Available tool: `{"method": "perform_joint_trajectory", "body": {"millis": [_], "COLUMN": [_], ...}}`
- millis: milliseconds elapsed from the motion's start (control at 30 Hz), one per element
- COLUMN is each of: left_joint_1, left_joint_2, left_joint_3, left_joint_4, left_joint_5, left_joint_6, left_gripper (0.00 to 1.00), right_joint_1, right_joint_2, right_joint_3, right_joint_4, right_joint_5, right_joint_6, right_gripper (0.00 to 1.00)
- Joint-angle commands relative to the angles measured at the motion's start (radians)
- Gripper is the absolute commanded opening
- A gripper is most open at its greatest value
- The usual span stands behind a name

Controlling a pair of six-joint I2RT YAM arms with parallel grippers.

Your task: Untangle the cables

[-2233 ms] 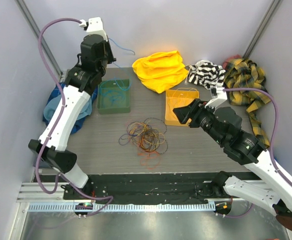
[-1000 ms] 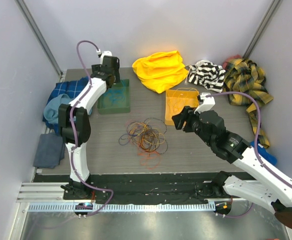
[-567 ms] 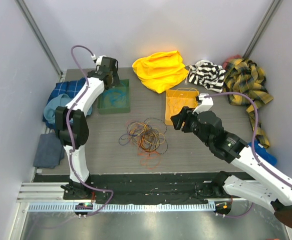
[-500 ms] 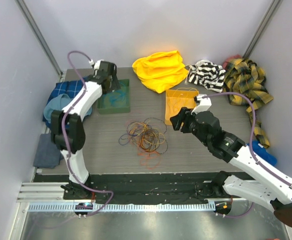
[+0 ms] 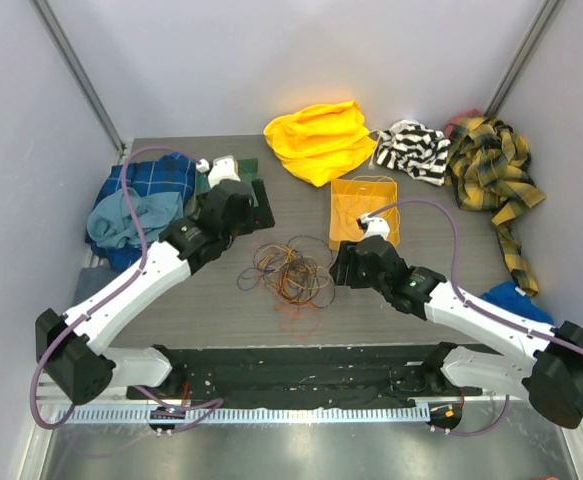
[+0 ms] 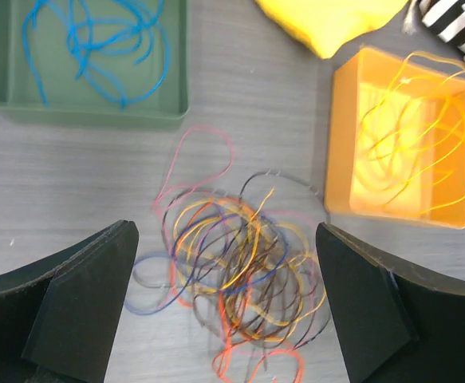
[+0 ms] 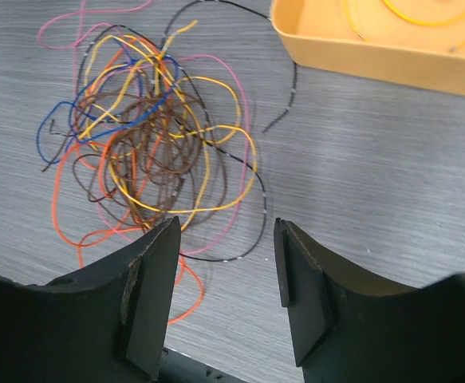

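The cables [image 5: 289, 272] lie in a loose tangle of orange, yellow, brown, blue and pink loops mid-table. Seen from the left wrist, the cables [image 6: 232, 263] lie below and between the wide fingers of my left gripper [image 6: 224, 235], which is open and empty. My left gripper [image 5: 239, 212] hangs above the tangle's far left. My right gripper [image 5: 339, 266] hovers at the tangle's right edge. Through the right wrist camera the cables [image 7: 152, 136] lie ahead and left of my right gripper [image 7: 228, 231], which is open and holds nothing. A black strand [image 7: 252, 183] trails nearest it.
A green tray [image 6: 96, 112] holds blue wires [image 6: 96, 40]. An orange tray [image 6: 340, 159] holds yellow wires [image 6: 407, 136]. The orange tray [image 5: 337, 215] is just beyond my right gripper. Yellow cloth [image 5: 319, 140], striped cloth [image 5: 411, 148], plaid cloth [image 5: 491, 165] and blue cloth [image 5: 141, 195] ring the table.
My left arm pulled back from the green tray and dropped low toward the tangle, jaws opening wide. My right arm lowered almost straight down to the tangle's right edge.
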Motion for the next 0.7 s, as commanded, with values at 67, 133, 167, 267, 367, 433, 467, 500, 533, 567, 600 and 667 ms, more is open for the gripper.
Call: {"method": "perform_joint_trajectory", "body": {"millis": [67,133,167,267,367,433,467,500,533,567,600,667], "left_joint_1": [-0.015,-0.015,-0.015,-0.015,-0.013,-0.013,-0.012,-0.012,-0.012,-0.009,-0.007,-0.001], "left_joint_2": [-0.172,-0.209,-0.232,-0.215,-0.154,-0.134,-0.136,-0.149,-0.163,-0.178,-0.210,-0.240], "left_joint_3": [-0.191,-0.272,-0.294,-0.320,-0.311,-0.328,-0.338,-0.352,-0.363,-0.386,-0.394,-0.409], "left_joint_4": [0.004,0.037,0.051,0.035,-0.019,-0.035,-0.038,-0.039,-0.039,-0.035,-0.035,-0.054], "left_joint_5": [-0.111,-0.123,-0.112,-0.074,-0.039,-0.014,-0.011,-0.012,-0.017,-0.022,-0.037,-0.068], "left_joint_6": [-0.094,-0.117,-0.114,-0.102,-0.119,-0.136,-0.154,-0.165,-0.172,-0.183,-0.185,-0.195], "left_gripper": [1.00,1.00,1.00,1.00,1.00,1.00,1.00,1.00,1.00,1.00,1.00,1.00], "right_joint_1": [0.006,0.020,0.027,0.061,0.096,0.128,0.139,0.148,0.171,0.182,0.196,0.226], "right_joint_2": [-0.012,0.044,0.105,0.189,0.240,0.288,0.308,0.332,0.347,0.358,0.384,0.412], "right_joint_3": [-0.003,0.060,0.083,0.145,0.191,0.228,0.254,0.267,0.281,0.309,0.326,0.375], "right_joint_4": [0.096,0.074,0.066,0.092,0.125,0.129,0.131,0.126,0.123,0.114,0.108,0.082], "right_joint_5": [0.017,-0.004,-0.010,-0.013,-0.034,-0.034,-0.028,-0.014,-0.010,-0.007,0.001,0.025], "right_joint_6": [0.020,0.000,-0.006,-0.009,-0.012,-0.017,-0.029,-0.034,-0.043,-0.064,-0.077,-0.112], "right_gripper": [0.58,0.58,0.57,0.55,0.54,0.54,0.54,0.54,0.54,0.53,0.53,0.54]}}
